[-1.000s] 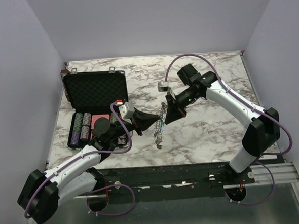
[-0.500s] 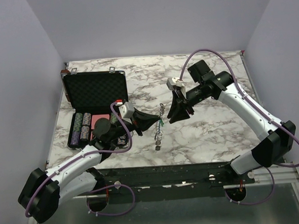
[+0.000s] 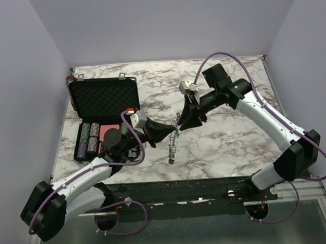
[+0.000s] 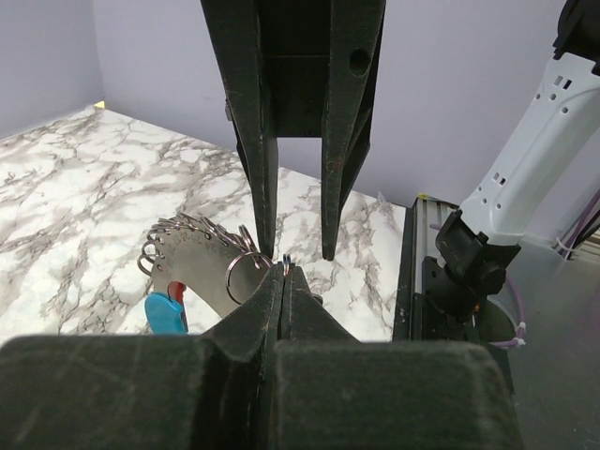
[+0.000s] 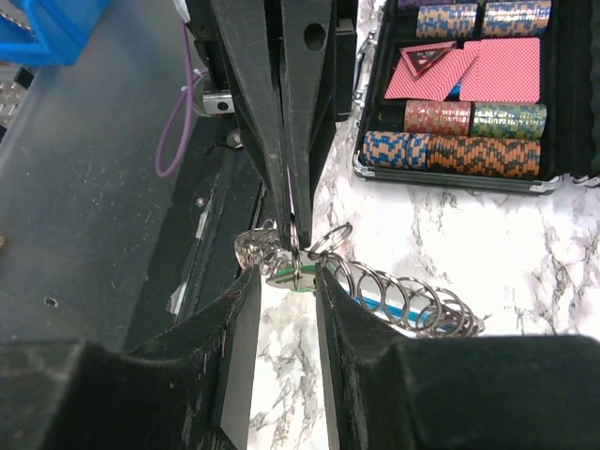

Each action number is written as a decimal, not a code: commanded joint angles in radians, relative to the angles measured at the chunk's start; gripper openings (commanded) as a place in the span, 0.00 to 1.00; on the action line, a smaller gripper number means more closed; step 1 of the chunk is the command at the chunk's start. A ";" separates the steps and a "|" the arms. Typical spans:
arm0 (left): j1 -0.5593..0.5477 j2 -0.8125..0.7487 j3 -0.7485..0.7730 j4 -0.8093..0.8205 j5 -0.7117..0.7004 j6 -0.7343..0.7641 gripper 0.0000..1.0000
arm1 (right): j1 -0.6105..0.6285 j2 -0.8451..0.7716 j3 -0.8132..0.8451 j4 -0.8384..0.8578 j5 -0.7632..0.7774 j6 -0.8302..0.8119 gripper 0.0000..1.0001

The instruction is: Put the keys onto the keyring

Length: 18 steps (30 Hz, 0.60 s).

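Note:
The keyring hangs between my two grippers over the middle of the table. It is a curved metal strip with a blue segment that carries several split rings. My left gripper is shut on the thin edge of one ring; its jaws are pressed together. My right gripper faces it from the far side. It is open, and its fingers straddle a small green-headed key that hangs on the ring. In the left wrist view the right fingers come down just beyond the ring. No other keys show.
An open black foam-lined case stands at the left with rows of poker chips and pink cards. The table's near edge and black rail lie just below the grippers. The right arm's white base stands nearby.
My right gripper had pulled back to the right of the keyring; it has moved left again, onto the top of the keyring. My left gripper has kept hold of the ring.

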State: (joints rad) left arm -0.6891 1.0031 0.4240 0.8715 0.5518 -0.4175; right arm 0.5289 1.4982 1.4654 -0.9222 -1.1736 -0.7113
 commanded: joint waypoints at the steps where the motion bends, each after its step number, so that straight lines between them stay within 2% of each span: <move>1: -0.003 0.006 0.013 0.081 -0.006 -0.015 0.00 | 0.022 0.020 -0.025 0.057 -0.017 0.050 0.37; 9: -0.006 0.006 0.010 0.096 -0.026 -0.023 0.00 | 0.043 0.022 -0.043 0.085 0.017 0.079 0.31; 15: -0.006 0.009 0.009 0.106 -0.035 -0.027 0.00 | 0.046 0.020 -0.042 0.103 0.038 0.104 0.19; 18: -0.007 0.012 0.007 0.107 -0.039 -0.029 0.00 | 0.048 0.023 -0.036 0.092 0.040 0.096 0.08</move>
State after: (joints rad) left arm -0.6895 1.0142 0.4240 0.8848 0.5480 -0.4335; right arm 0.5621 1.5108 1.4364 -0.8421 -1.1503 -0.6250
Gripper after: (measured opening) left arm 0.009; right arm 0.142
